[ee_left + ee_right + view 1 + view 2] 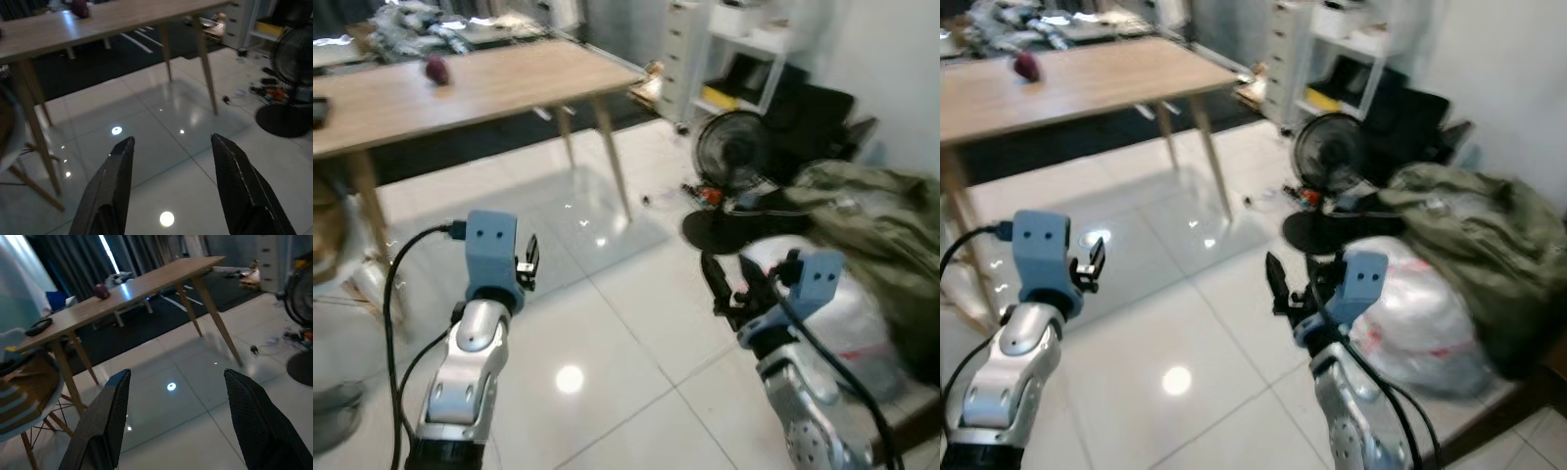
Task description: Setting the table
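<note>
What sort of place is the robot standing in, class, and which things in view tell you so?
Most likely a lived-in room of a home, perhaps a dining or living area: a wooden table on a glossy tiled floor, a standing fan, white drawers, and a heap of bags and clothing.

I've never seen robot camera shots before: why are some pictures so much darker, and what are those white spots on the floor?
The left and right eye views are bright but slightly soft. Both wrist views are dim, and the open fingers of the left gripper show as dark shapes. The spots are lamp glare on the glossy floor.
</note>
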You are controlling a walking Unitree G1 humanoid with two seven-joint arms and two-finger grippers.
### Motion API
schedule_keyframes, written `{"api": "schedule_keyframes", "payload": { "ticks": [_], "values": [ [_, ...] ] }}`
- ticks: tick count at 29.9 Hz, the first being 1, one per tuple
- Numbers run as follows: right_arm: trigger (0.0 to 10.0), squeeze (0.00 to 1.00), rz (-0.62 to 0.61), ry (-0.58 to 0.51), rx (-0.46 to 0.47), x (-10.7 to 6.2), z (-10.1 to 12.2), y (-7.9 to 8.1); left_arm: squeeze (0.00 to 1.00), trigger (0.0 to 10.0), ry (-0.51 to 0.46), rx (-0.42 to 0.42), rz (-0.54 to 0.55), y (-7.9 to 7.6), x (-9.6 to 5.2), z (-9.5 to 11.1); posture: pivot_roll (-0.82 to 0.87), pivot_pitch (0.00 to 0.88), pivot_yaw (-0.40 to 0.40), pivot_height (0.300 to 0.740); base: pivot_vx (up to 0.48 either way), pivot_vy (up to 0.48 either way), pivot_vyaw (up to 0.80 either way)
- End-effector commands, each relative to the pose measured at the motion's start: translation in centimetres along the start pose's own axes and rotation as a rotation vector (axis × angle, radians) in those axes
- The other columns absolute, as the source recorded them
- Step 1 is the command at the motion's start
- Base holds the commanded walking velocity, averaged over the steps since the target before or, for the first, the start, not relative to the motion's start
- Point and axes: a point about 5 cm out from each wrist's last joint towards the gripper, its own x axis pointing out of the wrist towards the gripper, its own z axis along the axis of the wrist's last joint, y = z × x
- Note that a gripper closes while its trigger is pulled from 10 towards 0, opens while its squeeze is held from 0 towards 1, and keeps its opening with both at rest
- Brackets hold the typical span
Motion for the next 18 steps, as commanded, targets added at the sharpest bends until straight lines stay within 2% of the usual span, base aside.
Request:
{"api": "schedule_keyframes", "payload": {
  "ticks": [1,13,18],
  "values": [
    [10.0,0.00,0.001,0.001,0.000,0.01,-0.02,0.07,0.00,10.0,-0.003,0.015,0.020,0.36,0.15,0.12,0.10,0.095,0.062,0.740,0.480,0.000,0.79],
    [10.0,0.00,-0.005,0.001,-0.003,0.06,-0.01,-0.01,0.00,10.0,-0.008,0.015,0.017,0.24,0.21,0.14,0.10,0.094,0.061,0.740,0.480,0.000,0.79],
    [10.0,0.00,-0.052,-0.005,-0.019,0.18,0.10,-0.69,0.00,10.0,-0.005,0.021,-0.004,-0.08,0.17,-0.06,0.09,0.088,0.059,0.740,0.480,0.000,0.79]
  ]
}}
